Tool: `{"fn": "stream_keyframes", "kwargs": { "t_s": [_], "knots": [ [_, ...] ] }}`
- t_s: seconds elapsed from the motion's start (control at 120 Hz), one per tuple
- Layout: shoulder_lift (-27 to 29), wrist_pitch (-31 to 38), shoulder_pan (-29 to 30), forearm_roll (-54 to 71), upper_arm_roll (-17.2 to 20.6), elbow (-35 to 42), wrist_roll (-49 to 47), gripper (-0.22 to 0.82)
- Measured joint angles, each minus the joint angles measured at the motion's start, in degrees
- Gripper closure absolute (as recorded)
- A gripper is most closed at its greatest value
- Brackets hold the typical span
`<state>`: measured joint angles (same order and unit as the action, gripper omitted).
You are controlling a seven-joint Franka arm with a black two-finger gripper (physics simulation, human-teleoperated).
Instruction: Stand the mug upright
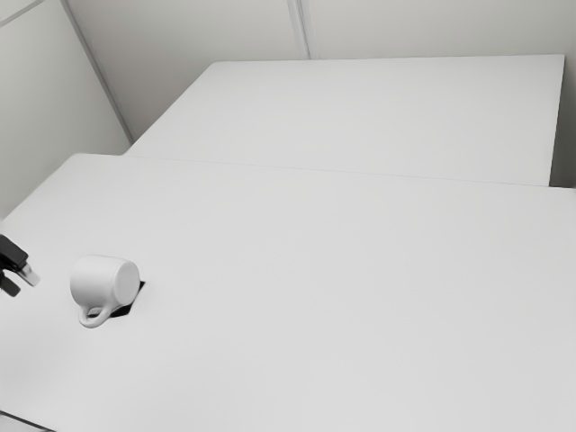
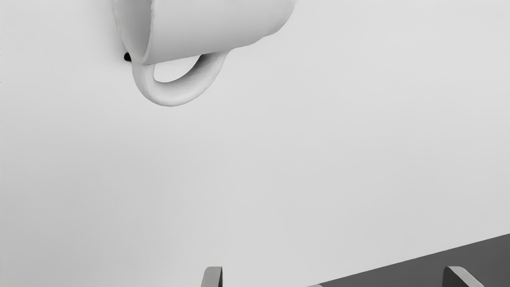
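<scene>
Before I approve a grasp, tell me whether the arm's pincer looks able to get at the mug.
Probably yes: the pincer is open, and between it and the mug, which lies on its side, I see only bare tabletop.

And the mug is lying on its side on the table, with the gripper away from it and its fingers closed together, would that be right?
Not quite: the fingers are not closed together. The wrist view shows them standing wide apart, so the gripper is open. The mug is lying on its side on the table, with the gripper away from it.
</scene>
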<state>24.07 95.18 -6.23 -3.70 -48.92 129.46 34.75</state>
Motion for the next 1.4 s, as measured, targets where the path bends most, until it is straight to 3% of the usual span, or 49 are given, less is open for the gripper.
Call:
{"fn": "stream_keyframes", "kwargs": {
  "t_s": [0.325,0.625,1.058,1.4],
  "knots": [
    [-9.2,9.3,-2.3,-8.6,-1.5,0.2,10.0,0.00],
    [-14.1,12.2,-0.4,-15.4,-1.5,-1.3,17.5,0.00],
    [-27.0,11.2,5.4,-29.0,0.9,-6.3,28.1,0.00],
    [-32.9,6.5,6.6,-37.9,2.2,-7.4,34.5,0.00]
  ]
}}
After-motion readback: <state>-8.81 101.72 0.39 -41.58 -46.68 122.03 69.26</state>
